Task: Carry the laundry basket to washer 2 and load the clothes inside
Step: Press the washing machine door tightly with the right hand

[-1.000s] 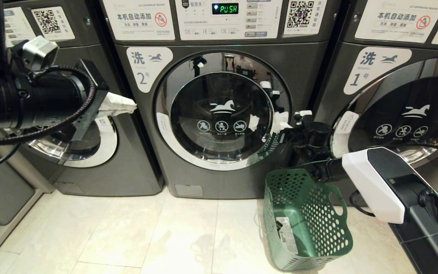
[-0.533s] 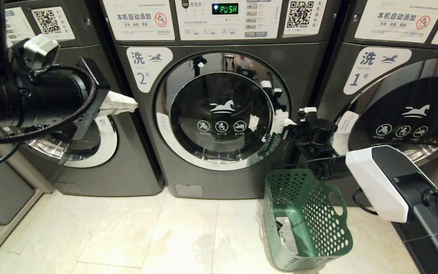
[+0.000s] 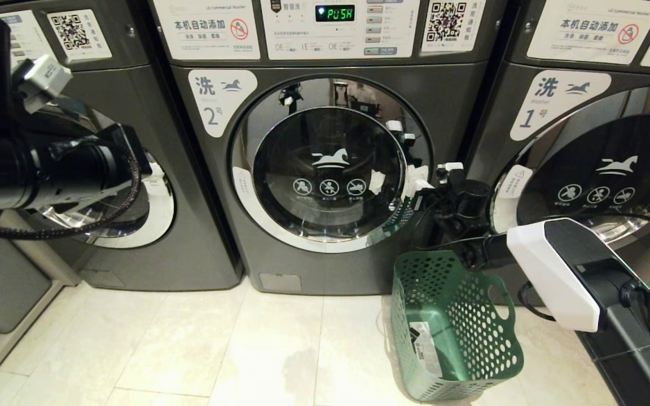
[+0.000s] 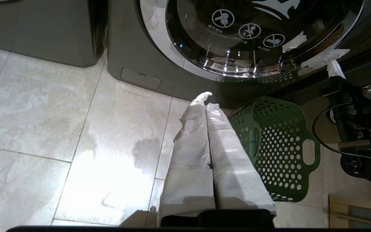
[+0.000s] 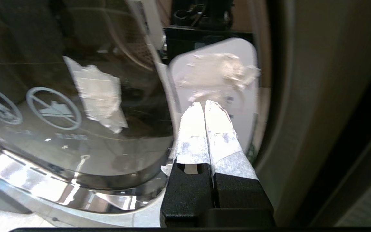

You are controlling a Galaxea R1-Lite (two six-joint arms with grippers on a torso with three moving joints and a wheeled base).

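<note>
The dark green perforated plastic laundry basket (image 3: 453,327) stands on the floor at five o'clock of dark grey washer 2 (image 3: 325,163), whose door is shut, probably so both closed, empty hands, left hand (image 4: 206,100) and right hand (image 5: 204,108), can work there.

- Washer 2 (image 3: 325,169): matt dark grey metal, glossy chrome rim, shiny glass door.
- Laundry basket (image 3: 455,332): smooth green perforated plastic.
- Floor (image 3: 189,349): polished pale tiles.
- Left tool (image 4: 206,106): fingers wrapped in rough white tape.

Pale tiled floor (image 3: 201,349), green laundry basket (image 3: 455,327) on it, washer 2 (image 3: 325,169) behind
</note>
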